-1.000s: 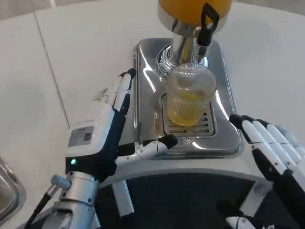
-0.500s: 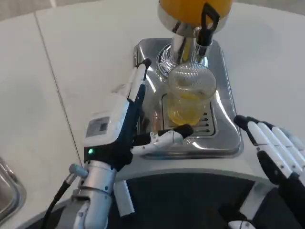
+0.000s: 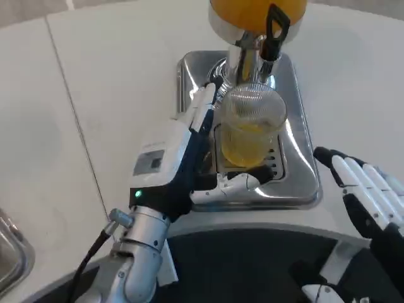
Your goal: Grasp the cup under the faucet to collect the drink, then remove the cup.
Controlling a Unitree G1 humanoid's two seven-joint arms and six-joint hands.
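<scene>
your left hand point(image 3: 183, 158) reaches over the steel drip tray point(image 3: 297, 145), fingers spread, thumb low in front of the cup point(image 3: 250, 126), nothing gripped. the cup stands on the grate under the faucet point(image 3: 273, 28), part filled. your right hand point(image 3: 369, 196) waits at the tray's right, fingers extended, empty.

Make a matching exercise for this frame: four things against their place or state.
Things:
1. cup
2. left hand
3. right hand
4. dispenser tank

States:
A. orange, at the top edge
B. open, right of the tray
C. part-filled with yellow drink, on the grate
D. fingers spread beside the cup

Pairs: 1-C, 2-D, 3-B, 4-A
</scene>
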